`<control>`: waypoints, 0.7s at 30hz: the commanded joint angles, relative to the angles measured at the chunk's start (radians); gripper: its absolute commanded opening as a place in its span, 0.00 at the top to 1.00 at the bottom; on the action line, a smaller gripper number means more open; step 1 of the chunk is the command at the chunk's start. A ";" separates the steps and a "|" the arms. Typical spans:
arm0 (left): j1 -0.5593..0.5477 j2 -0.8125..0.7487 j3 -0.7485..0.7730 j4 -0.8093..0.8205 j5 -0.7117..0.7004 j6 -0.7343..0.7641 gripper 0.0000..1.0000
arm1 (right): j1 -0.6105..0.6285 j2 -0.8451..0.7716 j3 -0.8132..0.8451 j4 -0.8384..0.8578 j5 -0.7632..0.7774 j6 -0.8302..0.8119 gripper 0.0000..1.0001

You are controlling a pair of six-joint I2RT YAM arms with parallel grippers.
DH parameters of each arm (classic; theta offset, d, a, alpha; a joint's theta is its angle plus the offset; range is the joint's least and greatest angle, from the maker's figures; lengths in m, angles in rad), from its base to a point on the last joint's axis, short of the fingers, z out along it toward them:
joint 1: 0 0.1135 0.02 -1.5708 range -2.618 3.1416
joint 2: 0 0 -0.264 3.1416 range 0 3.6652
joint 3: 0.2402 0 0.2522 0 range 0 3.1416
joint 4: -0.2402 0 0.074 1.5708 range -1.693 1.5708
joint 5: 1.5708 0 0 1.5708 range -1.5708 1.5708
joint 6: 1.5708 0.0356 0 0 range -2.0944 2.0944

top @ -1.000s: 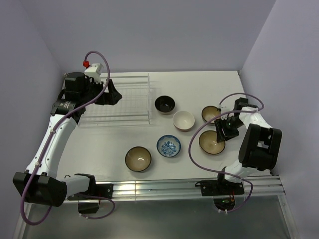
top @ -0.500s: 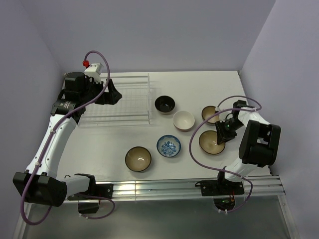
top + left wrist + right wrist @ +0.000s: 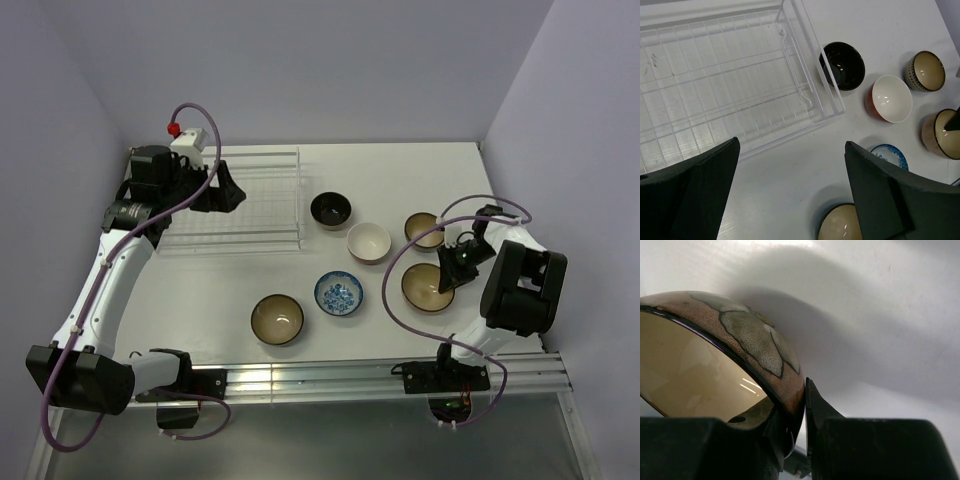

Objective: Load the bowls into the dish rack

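Note:
The white wire dish rack (image 3: pixel 250 205) stands at the back left and holds no bowls; it also shows in the left wrist view (image 3: pixel 730 75). My left gripper (image 3: pixel 225 188) hangs open above it, with nothing between its fingers (image 3: pixel 900 200). Six bowls sit on the table: black (image 3: pixel 331 209), white inside with red outside (image 3: pixel 368 242), tan with a patterned outside (image 3: pixel 424 230), blue-and-white (image 3: pixel 340 294), tan (image 3: pixel 277 319) and tan (image 3: pixel 427 287). My right gripper (image 3: pixel 452 266) is shut on the far-right rim of that last tan bowl (image 3: pixel 715 365), one finger inside and one outside (image 3: pixel 805 410).
The table's right edge and the purple wall lie close behind my right arm. A purple cable loops over the right-hand bowls (image 3: pixel 395 275). The front rail (image 3: pixel 330 378) runs along the near edge.
My right gripper has moved slightly right and down onto the tan bowl's rim and closed on it. The left arm has not moved.

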 commanded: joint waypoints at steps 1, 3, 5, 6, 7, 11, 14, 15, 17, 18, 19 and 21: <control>0.002 0.001 0.037 -0.042 0.035 0.036 0.07 | -0.040 -0.033 0.087 -0.164 -0.122 -0.056 1.00; 0.002 0.015 0.060 -0.068 0.044 0.049 0.03 | -0.060 -0.059 0.149 -0.233 -0.149 -0.075 1.00; 0.004 0.029 0.095 -0.101 0.058 0.043 0.01 | -0.065 -0.099 0.223 -0.299 -0.201 -0.081 1.00; 0.002 0.030 0.105 -0.104 0.059 0.033 0.00 | -0.065 -0.112 0.254 -0.321 -0.227 -0.079 1.00; 0.002 0.030 0.121 -0.104 0.064 0.026 0.00 | -0.065 -0.130 0.286 -0.342 -0.251 -0.076 1.00; 0.004 0.004 0.143 -0.075 0.131 -0.005 0.00 | -0.048 -0.136 0.529 -0.457 -0.383 -0.003 1.00; 0.004 -0.002 0.164 -0.053 0.118 -0.031 0.00 | 0.018 -0.129 0.697 -0.452 -0.440 0.103 1.00; 0.004 0.009 0.178 -0.073 0.116 -0.033 0.01 | 0.068 -0.120 0.734 -0.435 -0.448 0.138 1.00; 0.007 0.067 0.246 -0.110 0.127 -0.017 0.01 | 0.127 -0.106 0.830 -0.363 -0.456 0.261 1.00; 0.010 0.088 0.269 -0.136 0.148 -0.008 0.00 | 0.159 -0.087 0.858 -0.337 -0.463 0.305 1.00; 0.015 0.124 0.310 -0.169 0.156 -0.004 0.01 | 0.218 -0.078 0.883 -0.312 -0.485 0.348 1.00; 0.022 0.141 0.330 -0.184 0.200 0.009 0.00 | 0.278 -0.041 0.947 -0.229 -0.492 0.462 1.00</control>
